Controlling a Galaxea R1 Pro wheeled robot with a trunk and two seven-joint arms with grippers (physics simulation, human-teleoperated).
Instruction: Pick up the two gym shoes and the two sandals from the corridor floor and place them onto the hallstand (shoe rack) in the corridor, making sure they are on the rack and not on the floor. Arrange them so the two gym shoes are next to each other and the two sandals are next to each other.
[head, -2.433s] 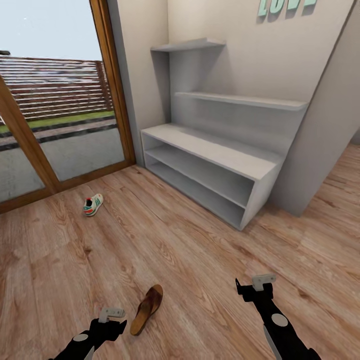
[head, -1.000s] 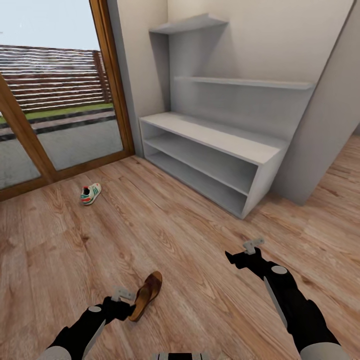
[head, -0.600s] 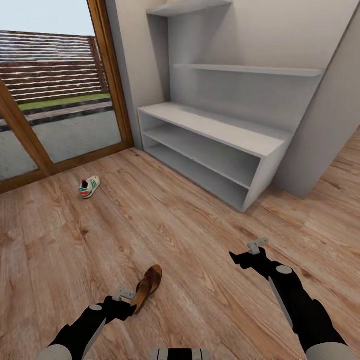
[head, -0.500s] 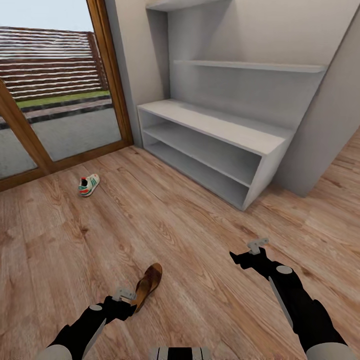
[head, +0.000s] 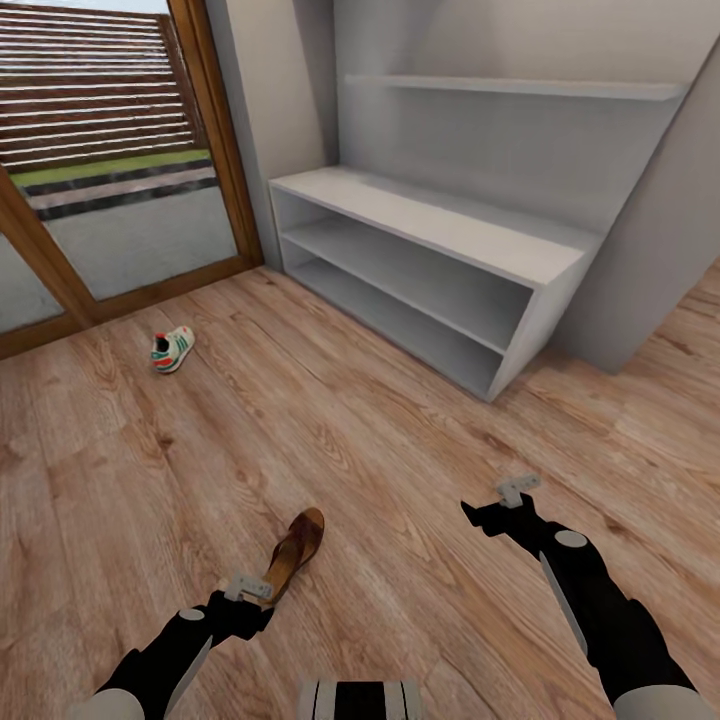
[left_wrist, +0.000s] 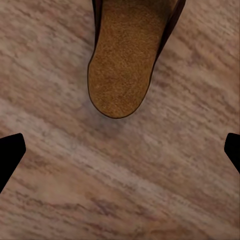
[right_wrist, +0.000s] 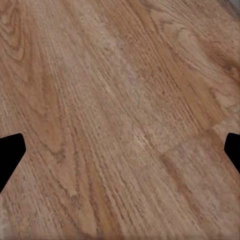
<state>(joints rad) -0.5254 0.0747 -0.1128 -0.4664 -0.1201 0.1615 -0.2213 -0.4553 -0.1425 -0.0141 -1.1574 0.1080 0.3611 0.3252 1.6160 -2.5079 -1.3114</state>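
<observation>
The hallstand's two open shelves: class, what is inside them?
Both open shelves of the hallstand look bare, with no shoes inside. Their far right ends are hidden behind its side panel. One gym shoe and one sandal lie on the floor.

A dark brown sandal (head: 294, 553) lies flat on the light wood-plank corridor floor (head: 400, 450), its tan suede-like footbed (left_wrist: 122, 70) facing up and its rounded heel end toward the robot. Well apart from it, near the glass door, one white gym shoe (head: 172, 349) with green stripes and a red heel tab rests upright on the floor. The pale grey hallstand (head: 440, 262) stands against the wall, its bench top and two open shelves bare.
</observation>
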